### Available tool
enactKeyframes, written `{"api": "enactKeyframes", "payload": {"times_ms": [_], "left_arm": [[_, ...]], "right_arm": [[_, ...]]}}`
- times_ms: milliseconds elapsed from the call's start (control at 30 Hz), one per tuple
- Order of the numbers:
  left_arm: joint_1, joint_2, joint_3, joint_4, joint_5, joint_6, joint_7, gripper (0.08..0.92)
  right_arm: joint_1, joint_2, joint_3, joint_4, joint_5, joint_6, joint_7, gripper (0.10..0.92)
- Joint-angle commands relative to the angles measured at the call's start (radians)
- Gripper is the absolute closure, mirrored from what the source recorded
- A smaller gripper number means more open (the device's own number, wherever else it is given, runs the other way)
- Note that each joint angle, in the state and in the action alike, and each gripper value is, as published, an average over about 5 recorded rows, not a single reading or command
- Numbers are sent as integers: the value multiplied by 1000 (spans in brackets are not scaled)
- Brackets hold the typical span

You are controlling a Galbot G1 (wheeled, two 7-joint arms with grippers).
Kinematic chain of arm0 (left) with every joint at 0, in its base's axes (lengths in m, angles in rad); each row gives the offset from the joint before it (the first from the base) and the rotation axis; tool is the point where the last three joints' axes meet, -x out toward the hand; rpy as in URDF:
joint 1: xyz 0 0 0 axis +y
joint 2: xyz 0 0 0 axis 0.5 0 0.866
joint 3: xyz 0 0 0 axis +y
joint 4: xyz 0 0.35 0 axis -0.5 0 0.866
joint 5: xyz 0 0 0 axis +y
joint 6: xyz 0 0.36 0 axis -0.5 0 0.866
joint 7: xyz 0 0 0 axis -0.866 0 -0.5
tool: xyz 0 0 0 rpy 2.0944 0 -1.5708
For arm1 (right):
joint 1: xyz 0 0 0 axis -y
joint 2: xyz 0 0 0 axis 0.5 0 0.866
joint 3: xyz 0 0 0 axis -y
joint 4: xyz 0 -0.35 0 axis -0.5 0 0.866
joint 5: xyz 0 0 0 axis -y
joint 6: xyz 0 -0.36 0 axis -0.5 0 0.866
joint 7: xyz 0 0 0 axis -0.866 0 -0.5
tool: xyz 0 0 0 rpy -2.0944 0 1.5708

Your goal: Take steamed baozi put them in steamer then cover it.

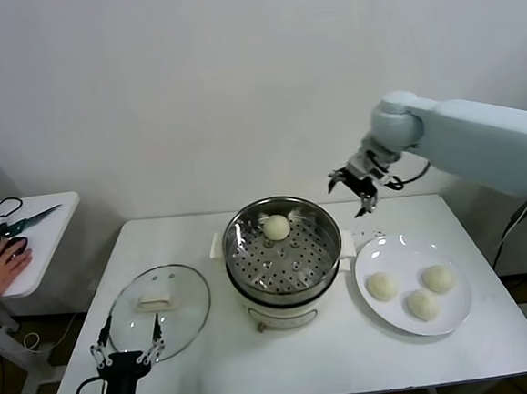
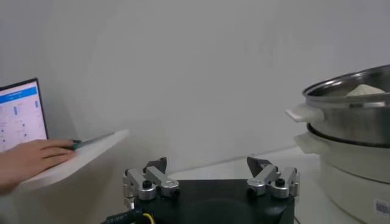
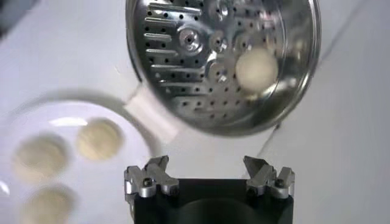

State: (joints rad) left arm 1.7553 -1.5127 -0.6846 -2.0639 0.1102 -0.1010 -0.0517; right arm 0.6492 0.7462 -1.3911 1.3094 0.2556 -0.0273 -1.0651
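White table [image 1: 213, 365] against a plain wall: one steamed baozi [image 1: 276, 226] sits in the steamer [image 1: 283, 250], three wait on the plate [image 1: 415, 285], the cover [image 1: 158, 299] lies just left of the steamer; right gripper [image 1: 361, 182] hangs empty above steamer and plate, jaws spread, while left gripper [image 1: 127, 346] is parked well above the table by the cover, jaws wide, touching nothing.

1. Baozi [image 1: 276, 226]: cream-white, plain.
2. Steamer [image 1: 280, 216]: shiny steel, floor dotted w/ holes; base white.
3. Cover [image 1: 158, 301]: clear glass, metal rim, cream handle.
4. Plate [image 1: 459, 313] & table [image 1: 349, 354]: white.
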Motion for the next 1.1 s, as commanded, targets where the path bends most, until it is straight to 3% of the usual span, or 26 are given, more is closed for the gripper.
{"api": "enactKeyframes", "payload": {"times_ms": [33, 500, 1100], "left_arm": [[2, 1, 0, -2, -2, -2, 1, 177], [9, 8, -10, 3, -4, -3, 4, 177], [17, 4, -24, 27, -4, -11, 3, 177]], "right_arm": [[-90, -181, -22, 29, 146, -174, 10, 203], [-522, -129, 276, -85, -46, -156, 13, 203], [-581, 21, 333, -232, -83, -115, 16, 203]]}}
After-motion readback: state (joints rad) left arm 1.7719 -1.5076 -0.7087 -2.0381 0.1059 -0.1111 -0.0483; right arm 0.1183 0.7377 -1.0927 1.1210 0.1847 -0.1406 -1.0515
